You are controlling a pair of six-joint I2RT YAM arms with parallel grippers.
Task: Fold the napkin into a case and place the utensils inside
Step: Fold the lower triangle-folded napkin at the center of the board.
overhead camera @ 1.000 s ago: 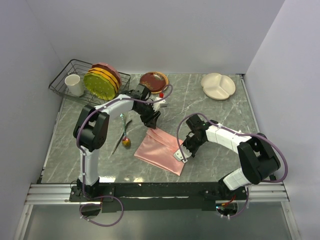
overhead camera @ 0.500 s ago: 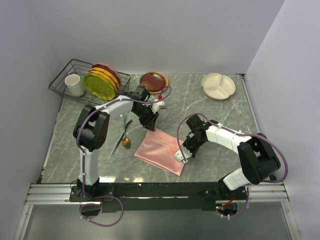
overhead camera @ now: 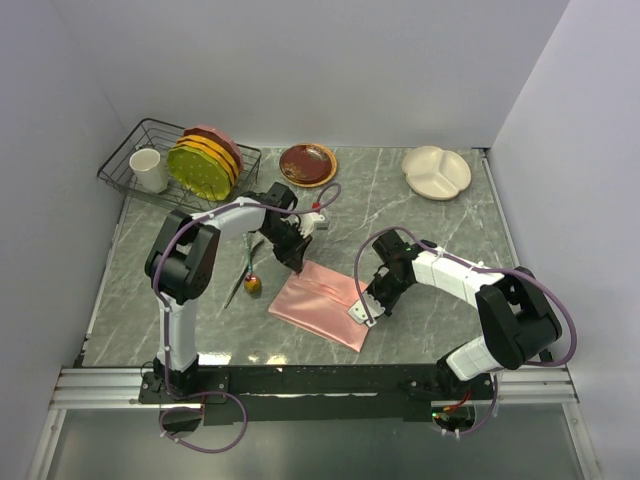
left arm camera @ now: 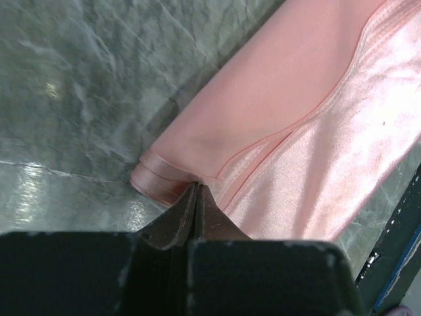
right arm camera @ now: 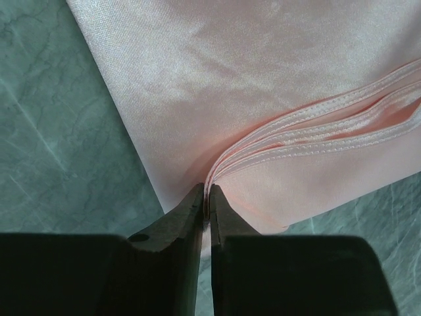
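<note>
The salmon-pink napkin [overhead camera: 318, 303] lies folded into a slanted rectangle on the marble table, in front of both arms. My left gripper [overhead camera: 296, 264] is at its far left corner, jaws shut on the layered hem [left arm camera: 161, 181]. My right gripper [overhead camera: 374, 302] is at its right edge, jaws shut on the stacked hems [right arm camera: 276, 148]. The napkin fills part of both wrist views [left arm camera: 309, 99] [right arm camera: 217, 79]. The fork and spoon [overhead camera: 247, 268], one with a gold-red head and green handle, the other all dark, lie on the table just left of the napkin; the spoon's head [overhead camera: 252, 286] points toward me.
A wire dish rack [overhead camera: 125, 155] at the far left holds a white cup [overhead camera: 149, 170] and upright yellow-green and pink plates [overhead camera: 203, 165]. A brown plate [overhead camera: 307, 163] sits at the far middle. A cream divided plate [overhead camera: 437, 172] sits at the far right.
My left gripper has moved nearer and a little left along the napkin's far left corner, off the brown plate's side. The right gripper has stayed shut at the right edge.
</note>
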